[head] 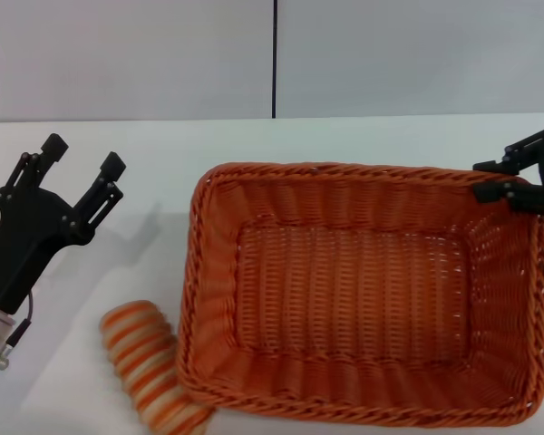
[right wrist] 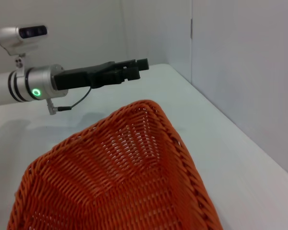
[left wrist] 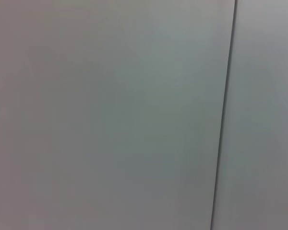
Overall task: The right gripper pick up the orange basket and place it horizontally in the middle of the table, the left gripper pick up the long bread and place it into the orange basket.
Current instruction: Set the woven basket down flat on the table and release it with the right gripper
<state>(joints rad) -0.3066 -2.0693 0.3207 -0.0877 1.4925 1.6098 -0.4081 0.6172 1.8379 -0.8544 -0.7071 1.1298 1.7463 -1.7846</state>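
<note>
The orange basket (head: 363, 290) lies lengthwise across the middle and right of the white table (head: 145, 145). My right gripper (head: 482, 179) is at the basket's far right corner, with a finger on each side of the braided rim and closed on it. The right wrist view looks into the basket (right wrist: 125, 182) from that corner. Against the basket's near left corner lies the long bread (head: 145, 362), striped orange and cream. My left gripper (head: 84, 154) hovers open at the left, beyond the bread and apart from it, and it also shows as the left gripper (right wrist: 139, 67) past the basket.
A grey wall (head: 390, 54) with a dark vertical seam (head: 275, 59) rises behind the table. The left wrist view holds only that wall (left wrist: 110, 115). Bare tabletop (right wrist: 230, 143) runs between the basket and the wall.
</note>
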